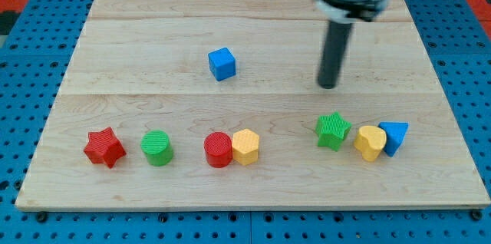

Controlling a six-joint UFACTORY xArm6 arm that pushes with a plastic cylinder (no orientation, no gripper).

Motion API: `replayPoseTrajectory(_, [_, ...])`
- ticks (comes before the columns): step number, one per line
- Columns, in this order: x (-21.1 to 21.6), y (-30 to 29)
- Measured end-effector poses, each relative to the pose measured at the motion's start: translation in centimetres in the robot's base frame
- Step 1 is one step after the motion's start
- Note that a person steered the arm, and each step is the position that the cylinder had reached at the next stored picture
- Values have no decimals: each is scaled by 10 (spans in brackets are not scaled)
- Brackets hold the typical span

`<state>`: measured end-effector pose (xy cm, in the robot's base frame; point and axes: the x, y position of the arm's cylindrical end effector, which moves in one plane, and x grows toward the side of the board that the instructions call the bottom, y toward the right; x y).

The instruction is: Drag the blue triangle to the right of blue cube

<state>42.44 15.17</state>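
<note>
While my tip rests on the wooden board, it stands alone in the upper right part of the view, touching none of the blocks. No gripper is fitted to this arm, only the dark rod, so nothing is held and there is no jaw to read as wide or narrow.

From where I sit, the blue cube lies well to the tip's left, near the middle of the board and apart from everything else. The blue triangle sits low on the view's right, below and to the right of the tip, and well apart from the cube. It touches a yellow heart-shaped block on its left side, and part of it is hidden behind that block. Just left of the yellow heart is a green star, close to it, almost directly below the tip.

Along the view's bottom run the other pieces: a red star at the far left, a green cylinder beside it, then a red cylinder pressed against a yellow hexagon. Around the board I see a blue pegboard surface.
</note>
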Motion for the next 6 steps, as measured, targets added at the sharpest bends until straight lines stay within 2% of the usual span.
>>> replayPoseTrajectory(1, [27,147])
replayPoseTrajectory(2, [84,190])
replayPoseTrajectory(3, [117,104])
replayPoseTrajectory(4, [122,75])
replayPoseTrajectory(5, [83,44])
replayPoseTrajectory(6, [81,0])
